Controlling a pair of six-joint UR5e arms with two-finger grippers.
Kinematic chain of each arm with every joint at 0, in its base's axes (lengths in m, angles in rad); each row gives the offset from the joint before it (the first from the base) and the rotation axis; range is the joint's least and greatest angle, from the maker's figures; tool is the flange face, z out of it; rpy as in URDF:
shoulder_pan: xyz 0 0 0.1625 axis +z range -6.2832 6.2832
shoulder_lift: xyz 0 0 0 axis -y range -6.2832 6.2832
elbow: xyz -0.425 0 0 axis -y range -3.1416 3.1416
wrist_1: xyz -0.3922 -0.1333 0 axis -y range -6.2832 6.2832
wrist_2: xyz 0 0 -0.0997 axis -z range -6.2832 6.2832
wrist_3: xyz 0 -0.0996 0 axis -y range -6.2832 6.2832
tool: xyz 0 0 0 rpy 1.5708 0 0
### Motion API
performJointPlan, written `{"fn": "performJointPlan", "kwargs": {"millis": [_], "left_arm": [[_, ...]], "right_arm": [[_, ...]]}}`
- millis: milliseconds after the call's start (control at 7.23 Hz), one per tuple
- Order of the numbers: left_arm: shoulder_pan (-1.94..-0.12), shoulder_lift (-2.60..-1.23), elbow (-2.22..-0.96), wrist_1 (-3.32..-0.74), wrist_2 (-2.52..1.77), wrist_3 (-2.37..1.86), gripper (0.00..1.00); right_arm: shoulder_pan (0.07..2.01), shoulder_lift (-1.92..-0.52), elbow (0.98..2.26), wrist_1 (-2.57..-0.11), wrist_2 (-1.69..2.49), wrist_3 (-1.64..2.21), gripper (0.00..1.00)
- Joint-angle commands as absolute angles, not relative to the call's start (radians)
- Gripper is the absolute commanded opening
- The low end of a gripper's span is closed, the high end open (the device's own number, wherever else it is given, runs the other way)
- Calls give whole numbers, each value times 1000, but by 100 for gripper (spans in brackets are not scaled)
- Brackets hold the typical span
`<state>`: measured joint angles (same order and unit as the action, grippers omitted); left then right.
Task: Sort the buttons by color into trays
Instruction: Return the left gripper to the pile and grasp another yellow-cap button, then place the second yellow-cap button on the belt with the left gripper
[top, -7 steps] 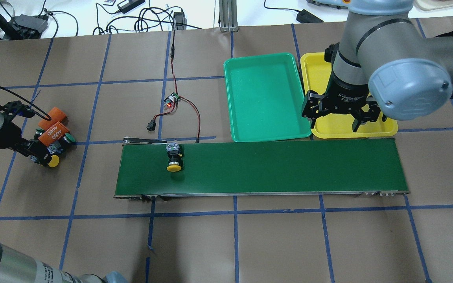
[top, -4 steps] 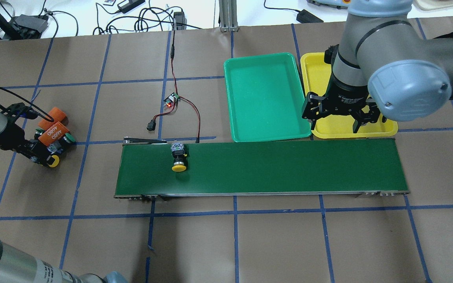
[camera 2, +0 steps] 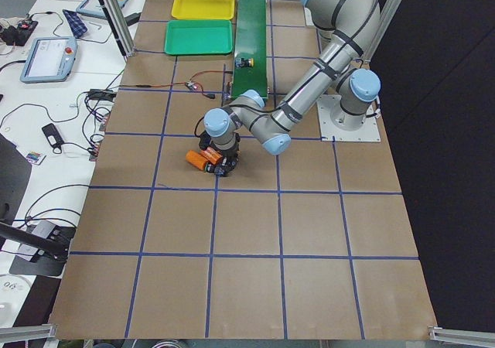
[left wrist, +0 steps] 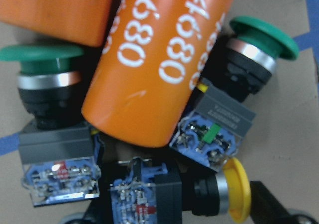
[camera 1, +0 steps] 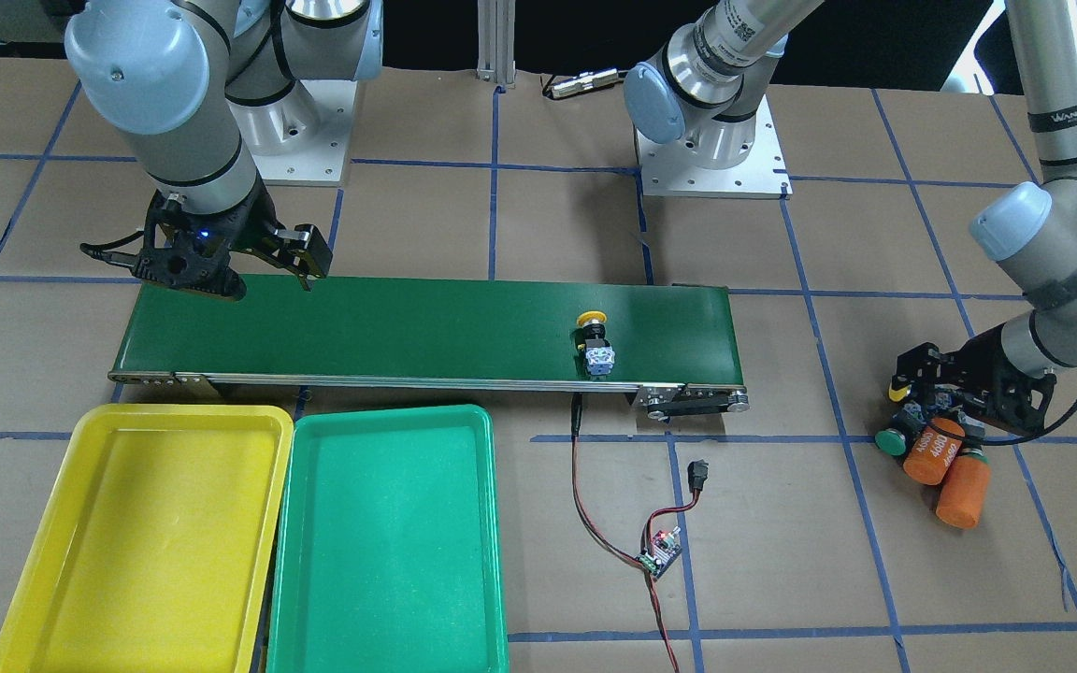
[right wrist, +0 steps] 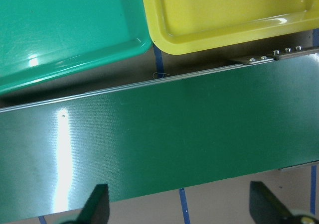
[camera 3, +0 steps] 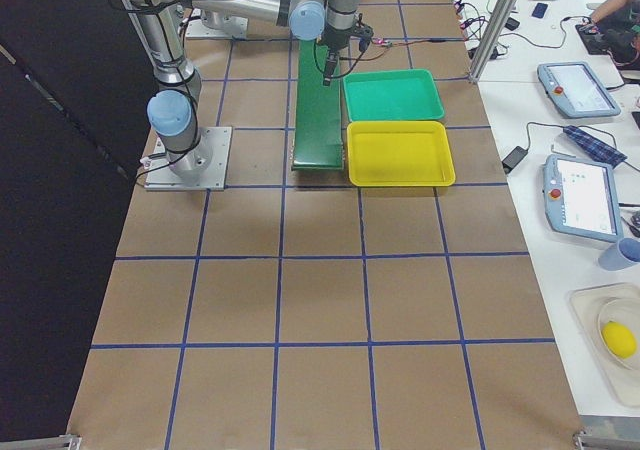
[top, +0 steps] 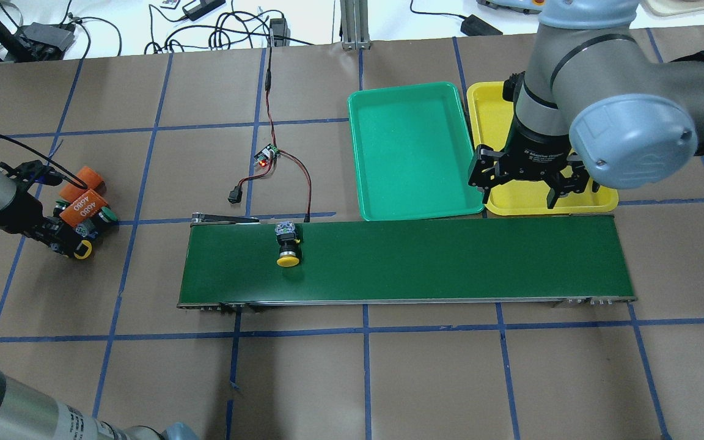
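Right gripper [top: 517,190]: hanging open over the belt's [top: 450,263] right end, beside yellow tray [top: 486,104] and green tray [top: 410,146]. Left gripper [top: 73,247]: sitting at left edge, fingers [left wrist: 264,204] standing apart around one yellow button [left wrist: 234,191] among green buttons [left wrist: 259,32] and orange cylinders [left wrist: 159,59]. Second yellow button [top: 288,247]: lying centre-left on belt.

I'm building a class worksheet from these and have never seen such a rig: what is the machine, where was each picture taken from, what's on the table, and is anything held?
Two robot arms stand at a table, each ending in two-fingered jaws. Fixed cameras look from above, in front and each table end; two close-ups come from wrist cameras. On the table: a green belt carrying a yellow button, an empty green tray, an empty yellow tray, and more buttons heaped with orange cylinders. On the right arm the jaws hang open and empty by the trays. On the left arm they straddle a second yellow button in the heap; whether they grip it is unclear.
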<state>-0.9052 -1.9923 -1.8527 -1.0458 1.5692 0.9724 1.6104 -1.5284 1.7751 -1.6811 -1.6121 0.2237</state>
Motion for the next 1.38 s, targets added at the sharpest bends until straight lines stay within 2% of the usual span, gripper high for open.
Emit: {"fn": "performJointPlan", "kwargs": {"millis": [0, 277, 553, 830, 1245], "left_arm": [[-936, -1926, -1861, -1125, 1571, 859, 1], [-1035, -1795, -1870, -1266, 1572, 656, 1], [-1237, -1688, -1876, -1354, 1571, 344, 1], [-1467, -1681, -1887, -1358, 1524, 76, 2], [-1516, -1724, -1904, -1325, 1487, 15, 2]], "right_arm": [[1611, -1529, 1793, -1707, -1606, 222, 100], [1611, -1534, 1801, -1706, -1615, 229, 100], [1612, -1534, 1802, -1706, -1609, 229, 100], [1612, -1531, 1815, -1706, -1617, 227, 100], [1612, -1537, 1824, -1706, -1605, 230, 100]]}}
